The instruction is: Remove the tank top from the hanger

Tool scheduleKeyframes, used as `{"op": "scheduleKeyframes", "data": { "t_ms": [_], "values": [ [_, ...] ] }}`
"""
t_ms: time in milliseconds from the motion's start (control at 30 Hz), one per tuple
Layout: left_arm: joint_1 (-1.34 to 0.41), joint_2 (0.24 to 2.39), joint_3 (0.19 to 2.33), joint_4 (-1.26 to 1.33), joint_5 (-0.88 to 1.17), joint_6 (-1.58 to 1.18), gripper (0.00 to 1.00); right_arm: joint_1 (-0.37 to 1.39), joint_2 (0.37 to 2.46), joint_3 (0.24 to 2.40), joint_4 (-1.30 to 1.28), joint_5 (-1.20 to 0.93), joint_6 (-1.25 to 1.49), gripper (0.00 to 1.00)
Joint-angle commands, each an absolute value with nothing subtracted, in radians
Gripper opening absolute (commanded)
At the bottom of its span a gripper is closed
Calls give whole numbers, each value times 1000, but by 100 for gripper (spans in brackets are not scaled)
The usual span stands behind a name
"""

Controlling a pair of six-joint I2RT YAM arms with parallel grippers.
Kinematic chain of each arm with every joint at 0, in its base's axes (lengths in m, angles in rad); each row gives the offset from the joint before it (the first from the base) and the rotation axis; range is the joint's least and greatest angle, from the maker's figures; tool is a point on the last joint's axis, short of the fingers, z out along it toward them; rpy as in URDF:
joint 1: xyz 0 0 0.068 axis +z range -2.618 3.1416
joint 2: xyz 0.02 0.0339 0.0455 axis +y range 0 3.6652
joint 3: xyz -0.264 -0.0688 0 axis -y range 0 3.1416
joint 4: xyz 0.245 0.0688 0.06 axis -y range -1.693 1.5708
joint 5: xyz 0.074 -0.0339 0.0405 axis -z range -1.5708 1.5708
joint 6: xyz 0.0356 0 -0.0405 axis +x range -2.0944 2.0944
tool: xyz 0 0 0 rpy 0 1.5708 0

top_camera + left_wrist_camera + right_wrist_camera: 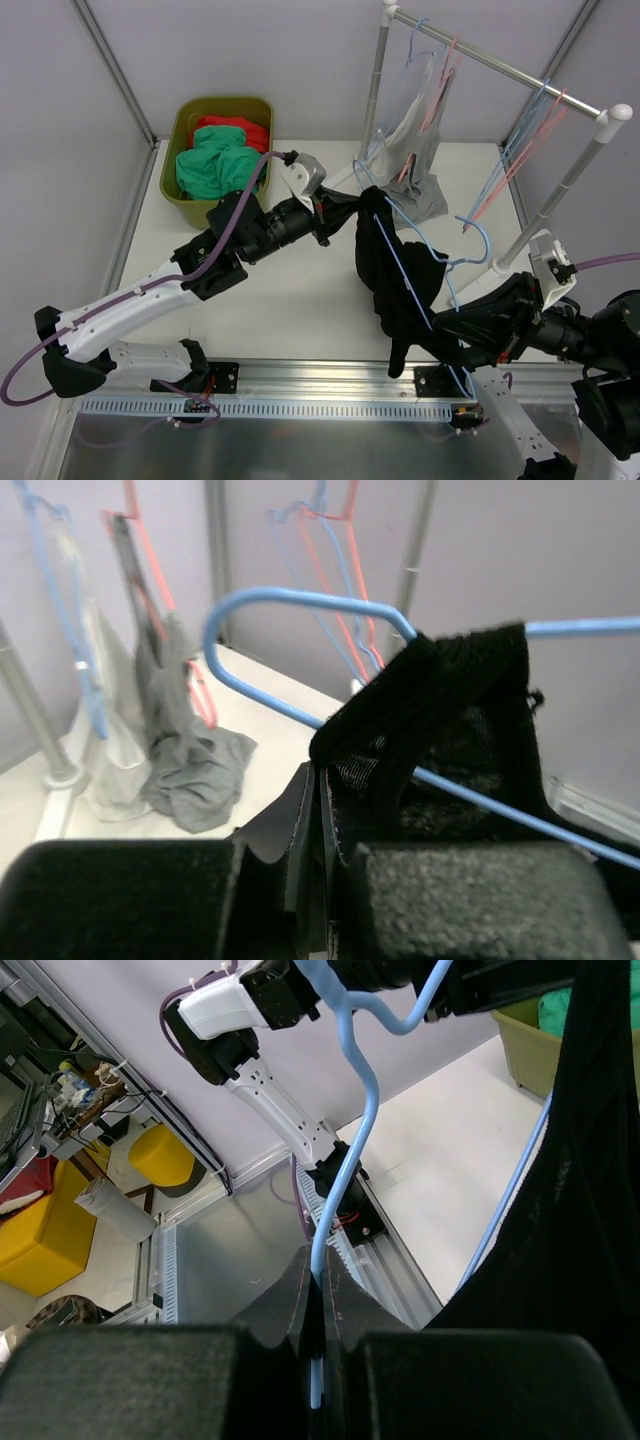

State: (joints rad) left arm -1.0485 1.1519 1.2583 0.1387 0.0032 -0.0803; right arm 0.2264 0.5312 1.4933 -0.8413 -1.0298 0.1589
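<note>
Two end effectors, both closed: left end effector (pixel 338 212) pinched on shoulder strap of black tank top (pixel 385 270), as far as blurred wrist view lets me judge; right end effector (pixel 452 348) clamped on wire of blue hanger (pixel 432 258). Tank top draped on hanger, held in air between arms above surface (pixel 290 300), in front of rack (pixel 500 65). Green bin (pixel 172 190) of clothes at back left.

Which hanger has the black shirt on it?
The blue hanger off the rail, in the right gripper. Those on the rail carry pale clothes or nothing.
</note>
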Motion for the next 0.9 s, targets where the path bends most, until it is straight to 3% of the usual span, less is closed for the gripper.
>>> {"op": "scheduleKeyframes", "data": {
  "t_ms": [0, 233, 300, 600, 767, 867],
  "values": [
    [-1060, 1091, 1282, 209, -183, -72, 0, 232, 557, 1467, -775, -1046, 149, 0],
    [-1034, 1028, 1273, 180, -829, -77, 0, 230, 552, 1315, -779, -1176, 84, 0],
    [-971, 1019, 1279, 91, -850, -152, 0, 232, 534, 1287, -764, -1209, 80, 0],
    [-844, 1054, 1287, -77, -487, -330, 0, 305, 473, 1331, -652, -1335, 38, 0],
    [-844, 976, 1157, -5, -87, -368, 0, 302, 445, 1332, -560, -1042, 26, 0],
    [-847, 886, 1023, 104, 225, -429, 0, 302, 425, 1246, -320, -843, 139, 0]
  ]
}}
